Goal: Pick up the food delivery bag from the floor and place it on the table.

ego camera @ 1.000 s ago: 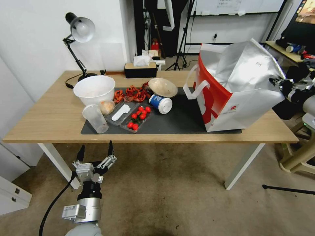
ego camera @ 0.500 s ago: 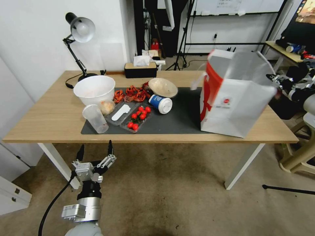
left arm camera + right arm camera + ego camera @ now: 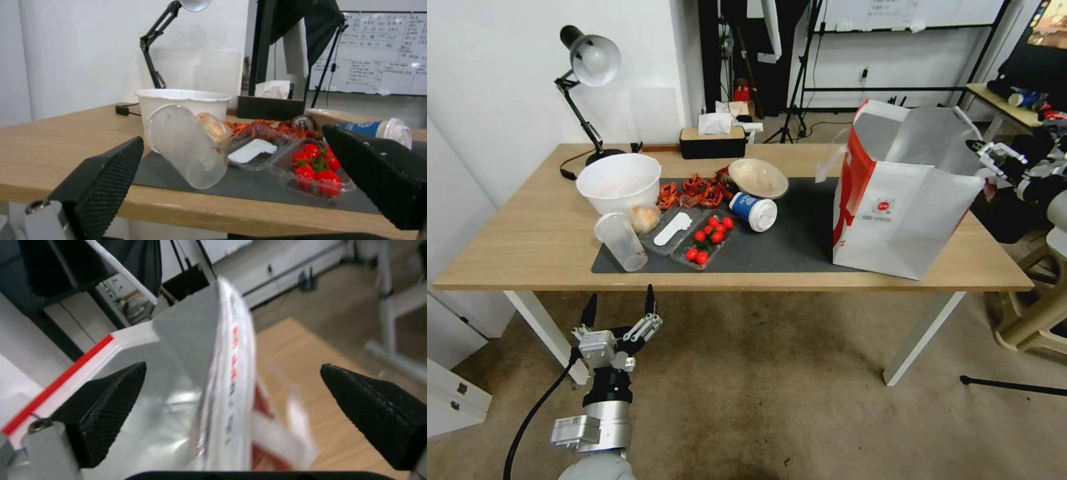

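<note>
So the desk (image 3: 527,247) is carrying the food delivery bag (image 3: 904,213), standing upright at 3 o'clock. Right end effector (image 3: 231,413) is hanging spread around its rim; left end effector (image 3: 620,310) is idling spread at 7 o'clock.

head: high, looking forward and down over the whole table (image 3: 527,247) | left wrist: low at table-edge height, close, facing the plastic cup (image 3: 186,146), shared with head | right wrist: close on the food delivery bag (image 3: 195,406)

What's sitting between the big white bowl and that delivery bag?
Head view: red crayfish, a tan bowl and a tipped blue cup, between white bowl and bag.
</note>
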Controlling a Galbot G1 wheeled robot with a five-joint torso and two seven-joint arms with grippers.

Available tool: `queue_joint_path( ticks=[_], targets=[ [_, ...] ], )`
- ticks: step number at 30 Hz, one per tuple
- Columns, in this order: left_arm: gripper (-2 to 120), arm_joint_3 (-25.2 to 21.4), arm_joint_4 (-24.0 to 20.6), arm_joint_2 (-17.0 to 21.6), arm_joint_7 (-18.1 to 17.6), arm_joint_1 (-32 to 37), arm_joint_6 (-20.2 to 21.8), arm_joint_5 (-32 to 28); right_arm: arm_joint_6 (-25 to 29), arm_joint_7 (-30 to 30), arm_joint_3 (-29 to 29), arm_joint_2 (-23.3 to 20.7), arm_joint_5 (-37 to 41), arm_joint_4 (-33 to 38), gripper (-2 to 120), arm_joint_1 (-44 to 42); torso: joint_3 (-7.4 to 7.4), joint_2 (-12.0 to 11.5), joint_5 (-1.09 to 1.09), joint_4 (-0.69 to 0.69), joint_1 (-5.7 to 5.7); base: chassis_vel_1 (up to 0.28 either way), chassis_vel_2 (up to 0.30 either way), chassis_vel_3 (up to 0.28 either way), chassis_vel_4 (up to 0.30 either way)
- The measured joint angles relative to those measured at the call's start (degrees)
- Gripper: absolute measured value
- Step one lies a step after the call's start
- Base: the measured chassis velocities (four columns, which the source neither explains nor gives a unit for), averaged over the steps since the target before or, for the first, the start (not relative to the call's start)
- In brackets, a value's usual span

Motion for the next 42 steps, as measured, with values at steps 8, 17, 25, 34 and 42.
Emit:
queue_joint_path(
  ticks=[8,17,25,34,42],
  targets=[
    [100,-0.04,-0.23,0.04,-0.27,0.06,0.03,-0.15,2.57,-3.80,-0.37,-0.77,-25.58,-0.25,100,-4.00,0.00,0.00,0.01,0.00,0.00,0.000,0.000,0.000,0.000],
    [100,-0.51,-1.11,0.44,0.09,0.06,0.58,-1.02,8.70,-15.12,-0.01,-0.39,-32.10,4.09,100,-6.67,0.00,0.00,0.00,0.01,0.00,0.000,0.000,0.000,0.000],
    [100,-1.31,-2.34,0.85,3.98,0.62,1.63,-1.86,8.96,-17.74,0.44,0.58,-36.02,8.09,100,-9.79,0.00,0.00,0.00,0.00,0.00,0.000,0.000,0.000,0.000],
    [100,-1.72,-2.65,0.51,3.88,0.64,1.81,-0.13,9.29,-18.08,-0.01,4.38,-41.55,11.80,100,-12.06,0.00,0.00,0.00,0.00,0.00,0.000,0.000,0.000,0.000],
    [100,-2.05,-3.68,0.02,3.97,1.37,0.84,1.25,10.21,-15.90,-1.26,15.43,-54.31,17.70,100,-16.67,0.00,0.00,0.01,0.00,0.00,0.000,0.000,0.000,0.000]
  ],
)
